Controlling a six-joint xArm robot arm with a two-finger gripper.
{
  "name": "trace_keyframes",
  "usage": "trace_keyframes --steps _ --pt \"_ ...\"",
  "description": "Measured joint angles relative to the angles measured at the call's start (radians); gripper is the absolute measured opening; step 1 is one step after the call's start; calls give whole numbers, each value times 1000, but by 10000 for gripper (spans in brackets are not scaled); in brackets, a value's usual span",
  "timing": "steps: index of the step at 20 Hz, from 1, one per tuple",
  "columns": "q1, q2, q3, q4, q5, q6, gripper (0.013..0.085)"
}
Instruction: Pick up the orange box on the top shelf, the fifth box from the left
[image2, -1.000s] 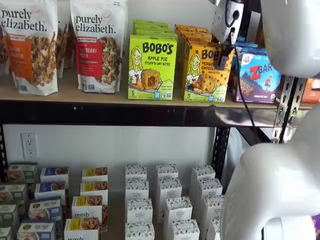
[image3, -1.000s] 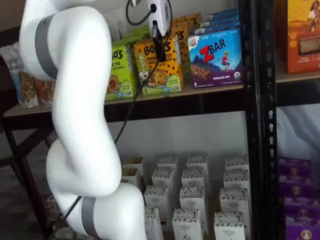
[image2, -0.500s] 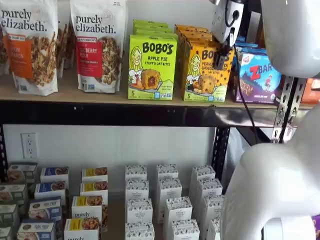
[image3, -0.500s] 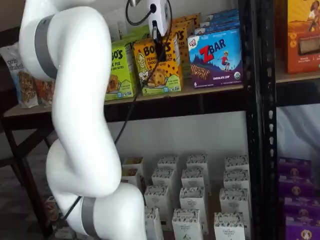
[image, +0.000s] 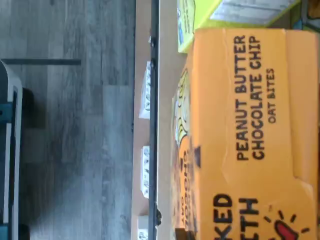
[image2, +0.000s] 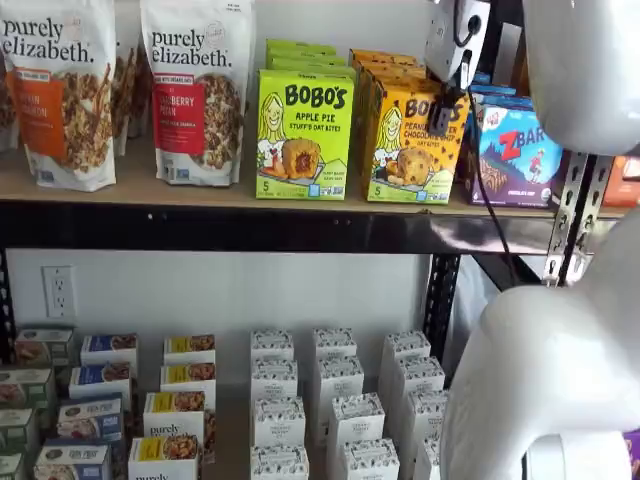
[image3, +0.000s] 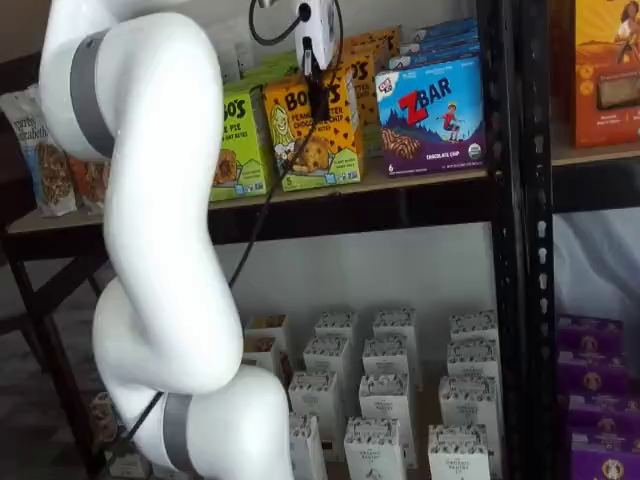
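The white-bodied gripper with black fingers (image2: 441, 118) hangs at the front upper corner of the yellow-orange Bobo's peanut butter chocolate chip carton (image2: 411, 143); whether its fingers are parted cannot be told. That carton stands just behind it on the long tan wooden top shelf (image2: 150, 190), between a lime-green Bobo's box (image2: 303, 134) and a blue-purple ZBar box (image2: 518, 155).

My arm (image3: 160, 250) is glossy white, built of fat rounded segments, with grey bands ringing it near the joints. The gripper (image3: 318, 95) has a boxy white body with a dark round socket on its face, and narrow black fingers (image2: 440, 115) below that. A thin black cable (image3: 265, 215) loops out above the body and trails down beside the fingers.
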Motion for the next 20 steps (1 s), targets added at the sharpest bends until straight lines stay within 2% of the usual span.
trace_keyframes --steps 8,13,20 --pt "-10 -25 -19 26 64 1 370" --pt "-15 -94 22 52 67 5 370" --pt "-18 -216 75 88 113 24 370"
